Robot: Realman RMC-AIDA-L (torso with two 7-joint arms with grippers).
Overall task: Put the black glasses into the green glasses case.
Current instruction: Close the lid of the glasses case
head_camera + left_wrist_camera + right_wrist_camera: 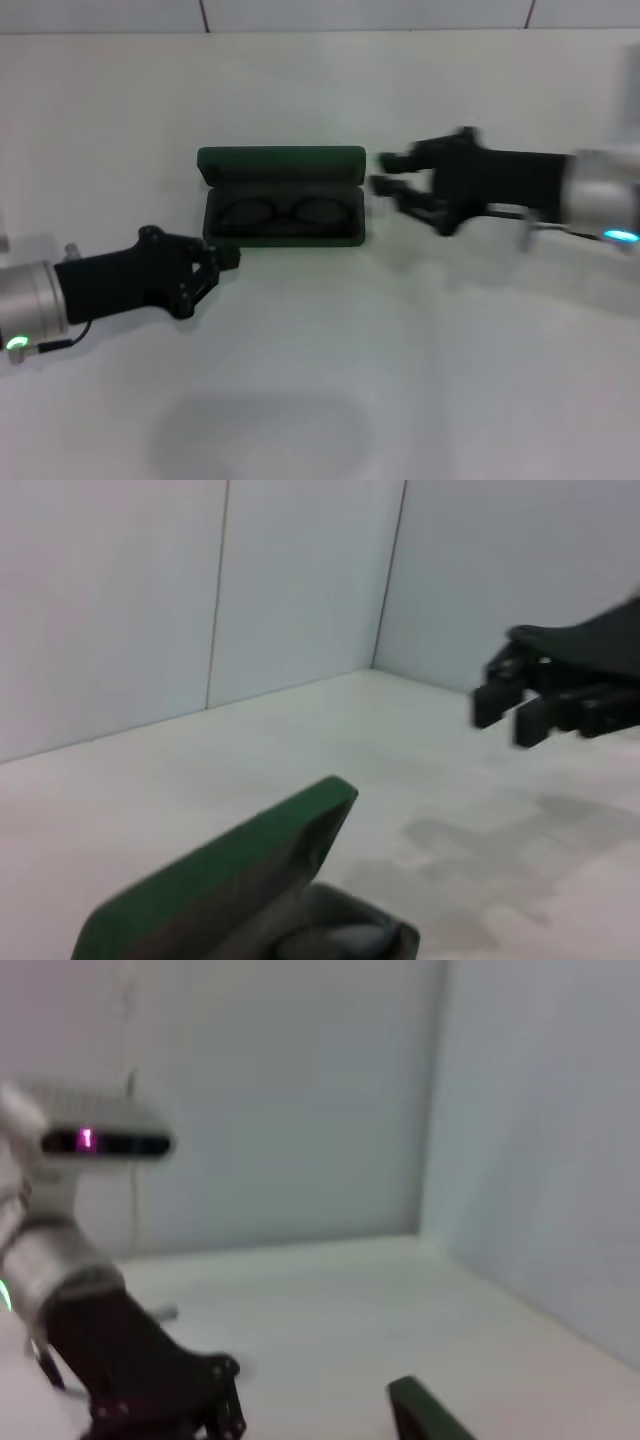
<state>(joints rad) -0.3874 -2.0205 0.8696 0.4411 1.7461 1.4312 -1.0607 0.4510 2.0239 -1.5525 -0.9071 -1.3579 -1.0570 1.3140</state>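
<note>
The green glasses case (280, 160) lies open at the middle of the table, its lid standing up at the back. The black glasses (290, 212) lie folded inside it on the dark lining. My left gripper (232, 259) sits at the case's front left corner, its fingertips drawn together on the case's edge. My right gripper (382, 171) hovers just off the case's right end, open and empty, blurred by motion. The left wrist view shows the case lid (230, 865) close up and the right gripper (510, 710) beyond it.
A pale table top (320, 400) stretches in front of the case, with white wall panels (300, 15) behind. In the right wrist view the left arm (120, 1360) and an edge of the case (420, 1408) show low in the picture.
</note>
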